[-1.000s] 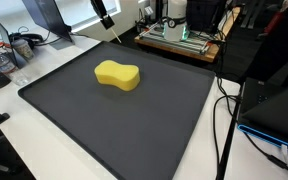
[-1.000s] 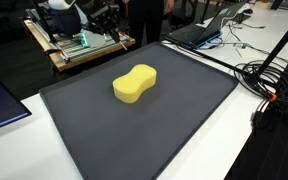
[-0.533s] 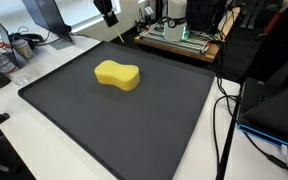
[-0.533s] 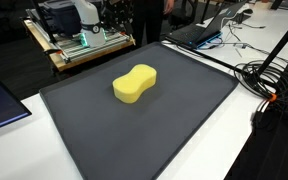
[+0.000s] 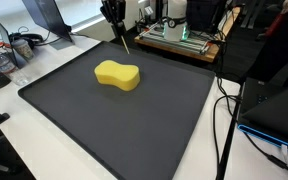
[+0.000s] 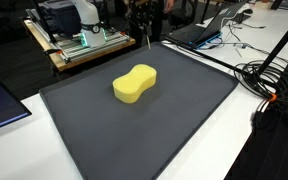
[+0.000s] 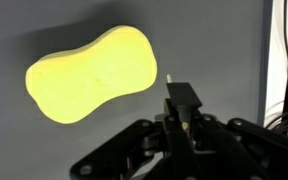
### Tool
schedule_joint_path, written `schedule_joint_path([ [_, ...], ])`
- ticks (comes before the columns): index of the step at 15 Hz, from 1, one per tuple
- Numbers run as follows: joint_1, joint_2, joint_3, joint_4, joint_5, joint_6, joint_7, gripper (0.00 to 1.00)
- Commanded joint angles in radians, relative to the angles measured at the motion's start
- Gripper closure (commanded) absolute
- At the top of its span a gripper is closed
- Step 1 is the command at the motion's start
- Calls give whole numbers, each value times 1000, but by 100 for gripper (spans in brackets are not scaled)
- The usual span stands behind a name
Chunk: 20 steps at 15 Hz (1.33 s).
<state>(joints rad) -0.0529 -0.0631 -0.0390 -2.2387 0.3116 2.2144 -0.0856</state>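
A yellow peanut-shaped sponge (image 5: 117, 75) (image 6: 135, 84) lies on a dark grey mat (image 5: 134, 125) (image 6: 154, 135), toward the mat's back half. My gripper (image 5: 115, 22) (image 6: 144, 22) hangs high above the mat, about over the sponge's end and clear of it. Its jaws are shut on a thin pale stick (image 5: 124, 42) (image 6: 147, 40) that points down at the mat. In the wrist view the sponge (image 7: 89, 72) fills the upper left, the closed gripper (image 7: 182, 98) sits at the bottom, and the stick's tip (image 7: 170, 75) pokes out just right of the sponge.
A wooden board with electronics (image 5: 179, 38) (image 6: 79, 45) stands behind the mat. Black cables (image 5: 224, 110) (image 6: 269, 80) run along one side of it on the white table. A laptop (image 6: 199, 33) and a desk clutter pile (image 5: 4, 60) sit near the mat's corners.
The gripper with the stick has moved across high above the mat, so it is now closer to the sponge, about over its end. The sponge has not moved.
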Motion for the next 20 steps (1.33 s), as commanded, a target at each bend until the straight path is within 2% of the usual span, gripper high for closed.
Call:
schedule_joint_path([
  [1, 14, 37, 6, -57, -41, 114, -9, 97],
  [2, 15, 25, 4, -26, -12, 62, 0, 88],
  [7, 15, 55, 6, -43, -23, 101, -4, 88],
  [8, 19, 77, 11, -39, -34, 138, 22, 97],
  [11, 23, 103, 17, -53, -51, 223, 52, 97],
  [13, 26, 124, 19, -66, -85, 299, 78, 97],
  [16, 31, 152, 11, -90, -200, 372, 160, 97],
  [20, 37, 172, 8, -110, -303, 383, 241, 97],
])
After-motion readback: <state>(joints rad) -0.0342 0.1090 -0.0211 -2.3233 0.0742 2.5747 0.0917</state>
